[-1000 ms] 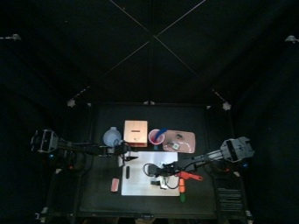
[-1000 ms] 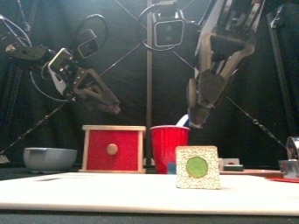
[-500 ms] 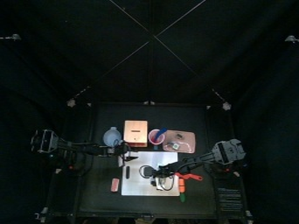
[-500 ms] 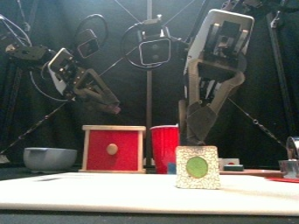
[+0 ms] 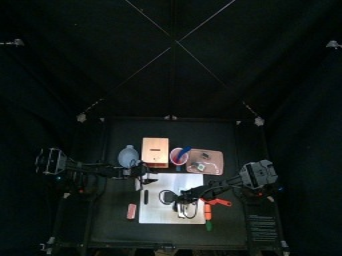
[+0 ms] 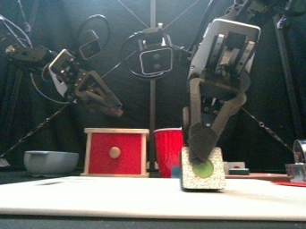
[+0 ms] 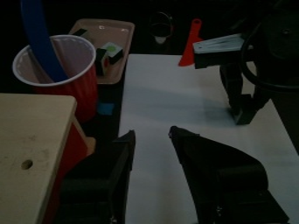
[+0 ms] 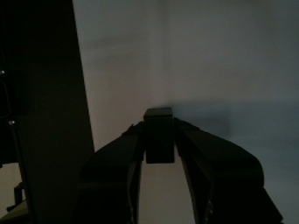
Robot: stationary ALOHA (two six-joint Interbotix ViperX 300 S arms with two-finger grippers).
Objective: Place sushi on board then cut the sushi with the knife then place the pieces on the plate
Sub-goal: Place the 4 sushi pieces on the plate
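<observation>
Right gripper jaws clamped on square toy sushi piece, pale speckled face, green centre, standing upright mid white cutting board. Left gripper jaws apart, empty, above board's back-left corner.

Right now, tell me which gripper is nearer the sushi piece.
Right. The right gripper is closed on the sushi piece; the left gripper hangs raised over the left edge of the board, apart.

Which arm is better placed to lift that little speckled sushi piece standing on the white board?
Right. The right gripper is down around the speckled, green-centred sushi piece on the white cutting board; the left gripper hangs open off to the side, apart from it.
</observation>
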